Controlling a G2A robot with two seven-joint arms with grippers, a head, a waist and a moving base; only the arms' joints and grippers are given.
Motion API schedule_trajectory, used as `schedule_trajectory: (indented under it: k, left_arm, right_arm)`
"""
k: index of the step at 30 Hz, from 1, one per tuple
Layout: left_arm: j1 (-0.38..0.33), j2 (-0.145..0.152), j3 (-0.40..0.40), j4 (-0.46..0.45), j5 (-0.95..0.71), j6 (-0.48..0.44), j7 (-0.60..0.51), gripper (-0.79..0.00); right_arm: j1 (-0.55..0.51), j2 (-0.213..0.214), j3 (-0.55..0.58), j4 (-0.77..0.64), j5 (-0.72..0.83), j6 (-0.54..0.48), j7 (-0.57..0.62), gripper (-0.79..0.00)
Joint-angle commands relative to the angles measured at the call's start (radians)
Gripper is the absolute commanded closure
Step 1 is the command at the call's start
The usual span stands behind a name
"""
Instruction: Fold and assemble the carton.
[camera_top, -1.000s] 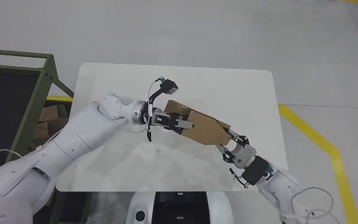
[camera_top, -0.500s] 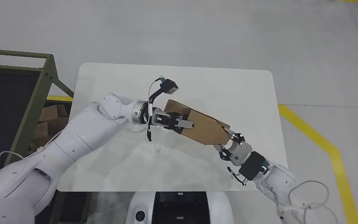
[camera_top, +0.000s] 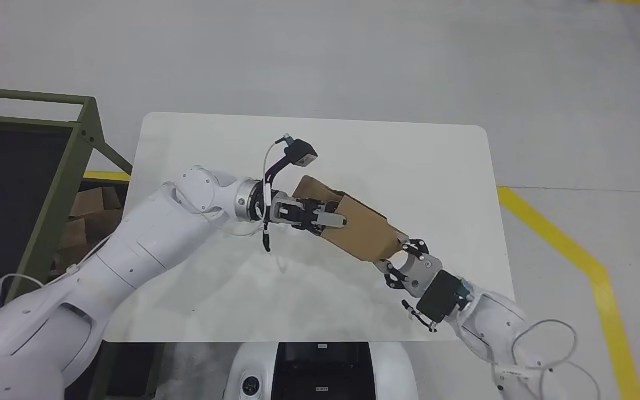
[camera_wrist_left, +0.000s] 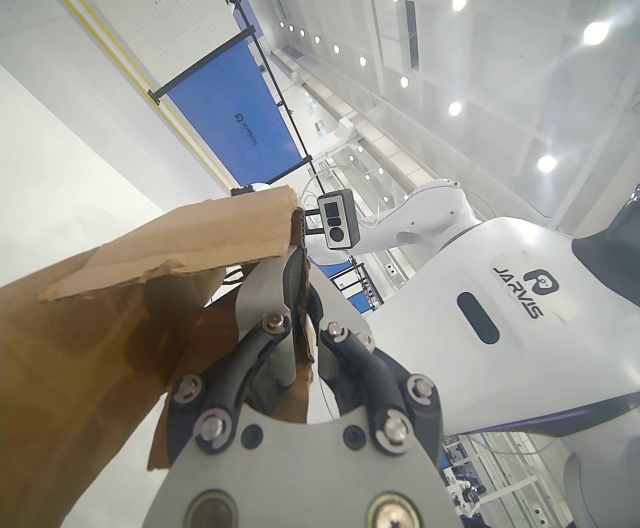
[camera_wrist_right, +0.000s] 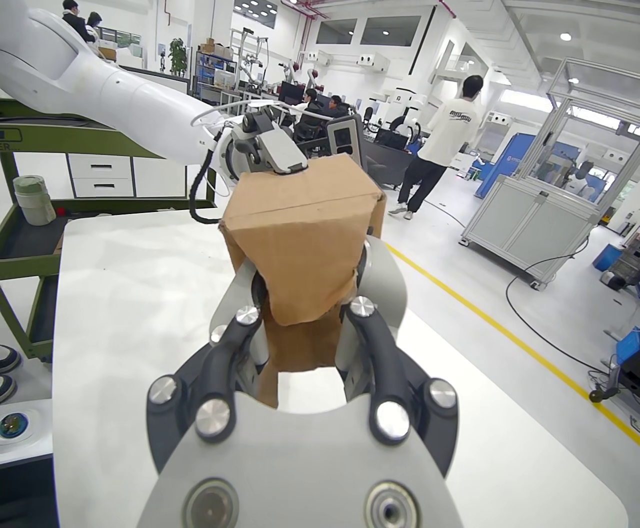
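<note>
Top view, left to right. A green metal cart (camera_top: 62, 140) stands off the table's left edge, with brown cardboard boxes (camera_top: 92, 208) on its lower level. The white table (camera_top: 430, 160) takes the middle.

- Left gripper (camera_top: 333, 217): over the table's centre, at the carton's upper-left end.
- Carton (camera_top: 368, 232): plain brown corrugated board. It lies on a slant from upper left to lower right and is spanned between the 2 grippers. Whether its underside touches the table, cannot tell.
- Right gripper (camera_top: 400, 260): meets the carton's lower-right end, near the table's front edge.
- Yellow floor line (camera_top: 560, 240): runs past the table's right side.

Left wrist view: the left gripper (camera_wrist_left: 300, 285) has its 2 fingers nearly together. They pinch 1 wall edge of the carton (camera_wrist_left: 125, 310), and the corrugated edge runs straight between the pads. The paper is torn along 1 flap edge.

Right wrist view: the right gripper (camera_wrist_right: 307, 285) is set wider. Its 2 fingers press on either side of a folded, tapering flap at the near end of the carton (camera_wrist_right: 300, 220). The left gripper (camera_wrist_right: 280, 160) clamps the far top edge, and the green cart (camera_wrist_right: 30, 150) stands behind the table.
</note>
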Motion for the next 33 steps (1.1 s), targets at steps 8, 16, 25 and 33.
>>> schedule_trajectory:
  k: [8,16,25,33]
  left_arm:
    - [0.011,-0.005,-0.024,0.0,-0.003,0.012,-0.012,0.0]
    - [0.019,-0.011,-0.041,0.0,-0.001,0.022,-0.022,0.0]
    - [0.032,-0.017,-0.062,-0.003,0.001,0.027,-0.027,0.0]
    - [0.041,-0.021,-0.077,-0.009,0.008,0.038,-0.038,0.0]
  right_arm:
    - [-0.018,0.004,0.012,0.001,0.011,0.011,-0.038,-0.289]
    - [-0.022,0.009,0.017,0.007,0.011,-0.006,-0.069,-0.283]
    - [0.021,0.006,-0.014,0.04,0.025,-0.023,-0.058,-0.271]
    - [0.035,0.004,-0.025,0.062,0.048,0.006,-0.08,-0.252]
